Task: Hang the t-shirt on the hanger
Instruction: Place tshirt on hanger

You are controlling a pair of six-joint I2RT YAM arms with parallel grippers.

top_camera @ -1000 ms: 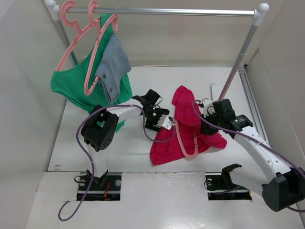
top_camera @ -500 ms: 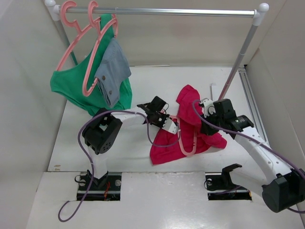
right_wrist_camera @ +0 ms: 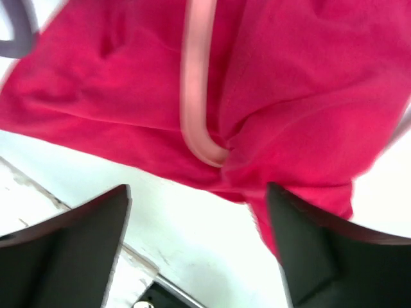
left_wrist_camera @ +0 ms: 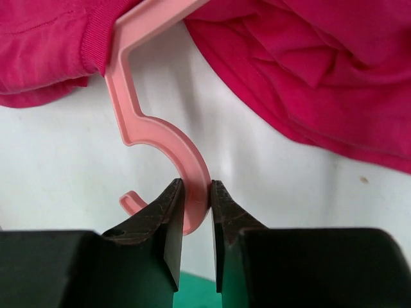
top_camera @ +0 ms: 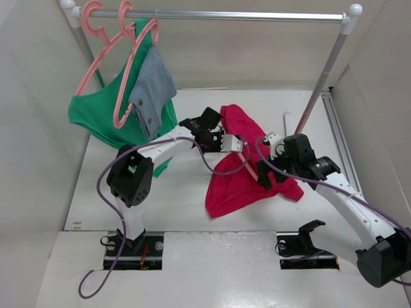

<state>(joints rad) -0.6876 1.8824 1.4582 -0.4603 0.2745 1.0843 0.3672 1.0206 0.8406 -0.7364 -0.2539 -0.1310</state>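
- The left pincer (left_wrist_camera: 196, 192) is closed on the hanger (left_wrist_camera: 173, 138), pinching the outer curve of its hook between both jaws.
- The hanger's neck runs up toward 12 o'clock in the left wrist view and disappears under a hem of the t-shirt (left_wrist_camera: 321, 77).
- In the top view the t-shirt (top_camera: 241, 173) lies crumpled on the bench (top_camera: 160, 199) just right of centre. It spreads from the left pincer (top_camera: 221, 138) toward 6 o'clock.
- The right pincer (right_wrist_camera: 196, 192) is open, its jaws wide apart above the cloth and gripping nothing.
- A pink bar of the hanger (right_wrist_camera: 196, 96) lies on the t-shirt (right_wrist_camera: 289, 83) ahead of it.
- At 10 o'clock a rail (top_camera: 244, 15) carries two pink hangers (top_camera: 117, 117) with a green garment (top_camera: 96, 119) and a grey garment (top_camera: 154, 86).
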